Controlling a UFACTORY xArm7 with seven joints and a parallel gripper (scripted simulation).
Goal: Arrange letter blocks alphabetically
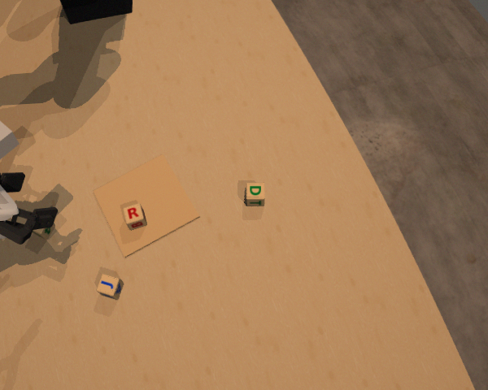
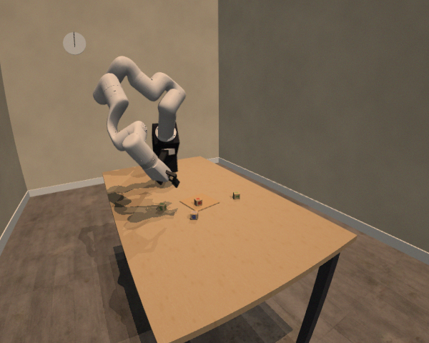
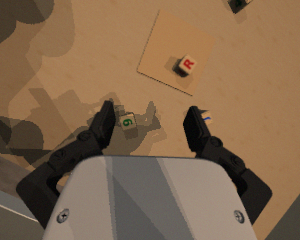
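A tan mat (image 1: pixel 146 204) lies flat on the table, and the block with a red R (image 1: pixel 133 215) stands on it near one corner. The block with a green D (image 1: pixel 254 193) sits on the table to the right of the mat. The block with a blue J (image 1: pixel 109 285) sits off the mat, in front of it. The block with a green 6 (image 3: pixel 128 121) lies on the table left of the mat, mostly hidden under the gripper in the top view. My gripper (image 3: pixel 150 112) is open and empty, hovering above the 6 block, which shows near its left finger in the wrist view.
The black robot base (image 1: pixel 94 9) stands at the table's back. The table's right edge (image 1: pixel 362 159) is straight, with the grey floor beyond it. The arm's shadows fall over the table's left part.
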